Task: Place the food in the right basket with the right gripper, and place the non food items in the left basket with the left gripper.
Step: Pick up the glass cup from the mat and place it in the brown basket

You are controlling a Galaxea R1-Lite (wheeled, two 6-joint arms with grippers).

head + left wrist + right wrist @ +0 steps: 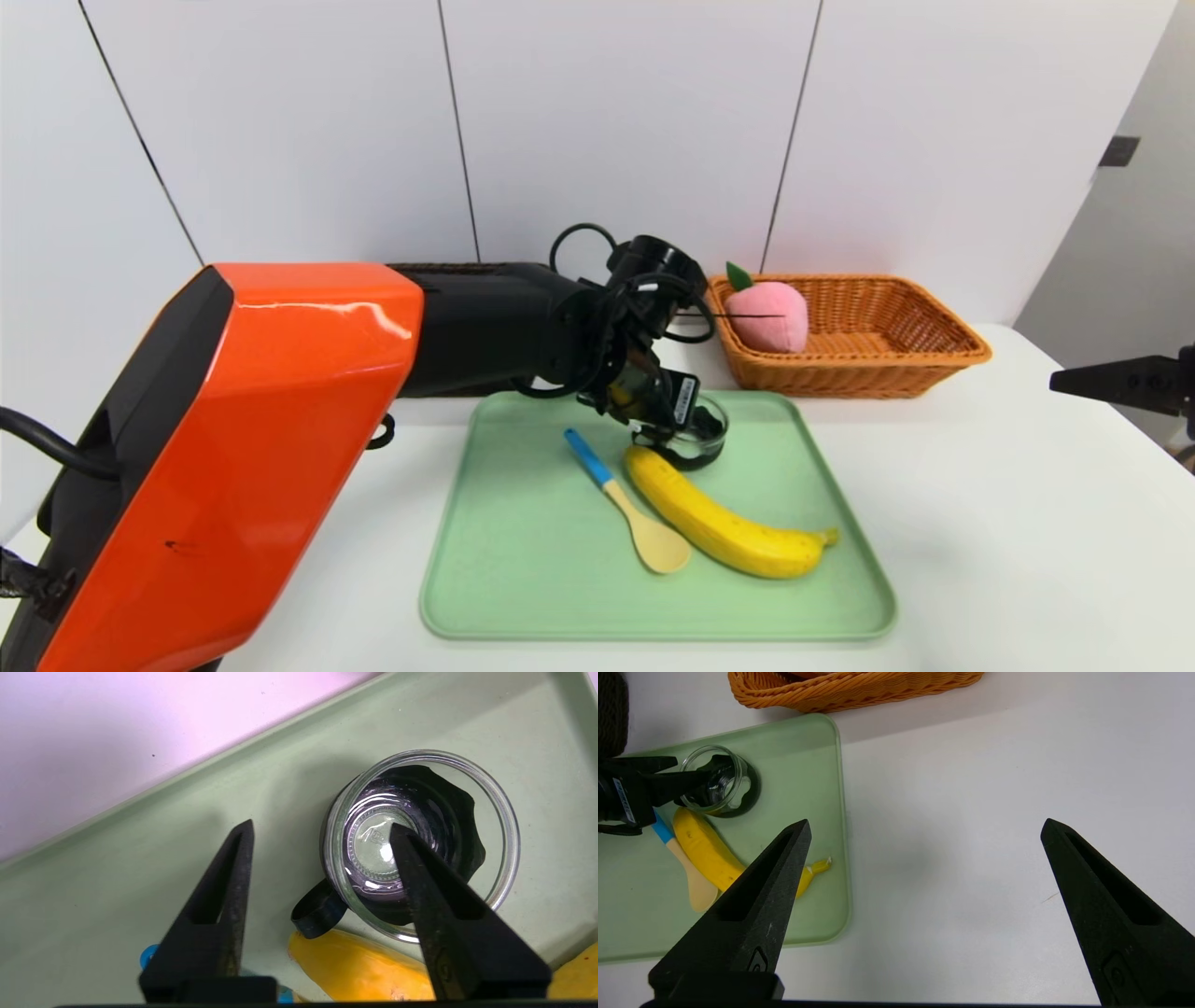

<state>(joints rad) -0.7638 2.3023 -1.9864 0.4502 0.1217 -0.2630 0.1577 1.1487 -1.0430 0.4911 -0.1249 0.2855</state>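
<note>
Left gripper (322, 835) over tray's (523, 579) far edge, jaws apart, astride cup (420, 844) wall: one finger inside, one outside. Banana (724, 523), spoon (635, 518) side by side. Right gripper (924, 830) wide open, nothing held, above bare white table (971, 788).

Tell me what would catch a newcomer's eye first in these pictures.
The big orange and black left arm fills the head view's left, its left gripper straddling the wall of the glass cup on the green tray, one finger inside. Next, the yellow banana lies beside the spoon, and a pink peach sits in the orange basket.
</note>
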